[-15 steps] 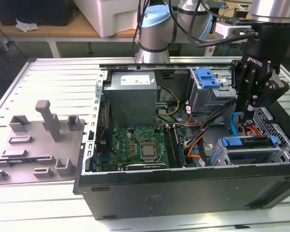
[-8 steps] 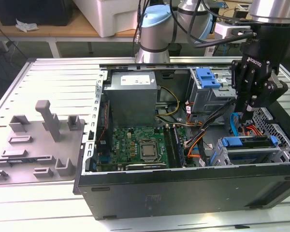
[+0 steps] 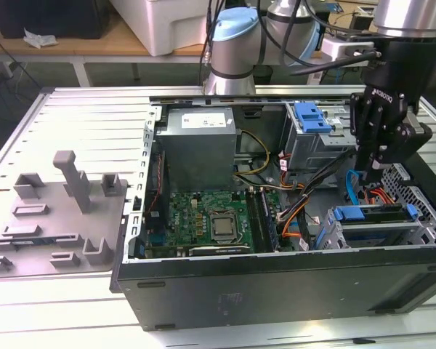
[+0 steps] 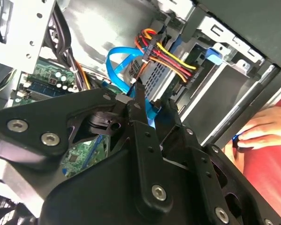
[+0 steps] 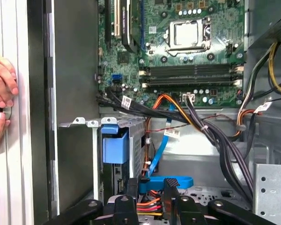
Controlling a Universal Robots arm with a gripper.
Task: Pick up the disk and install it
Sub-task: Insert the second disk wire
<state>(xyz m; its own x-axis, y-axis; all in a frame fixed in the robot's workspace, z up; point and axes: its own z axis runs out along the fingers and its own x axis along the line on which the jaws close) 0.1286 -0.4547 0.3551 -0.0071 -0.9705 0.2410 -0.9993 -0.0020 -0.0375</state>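
While the gripper (image 3: 373, 174) hangs inside the open computer case (image 3: 276, 291) near its edge on the exterior view's right, its black fingers (image 4: 138, 101) stand slightly apart and hold nothing. The disk (image 3: 374, 213), blue-framed, sits in the grey drive cage (image 3: 334, 236) just below the fingertips, at the case corner nearest the exterior camera on that view's right. A blue ribbon cable (image 4: 119, 63) and a red, yellow and orange wire bundle (image 4: 166, 54) crowd between fingers and cage; the circuit board (image 3: 207, 218) lies further in, and a person's hands hold a small dark-blue object outside the case wall.
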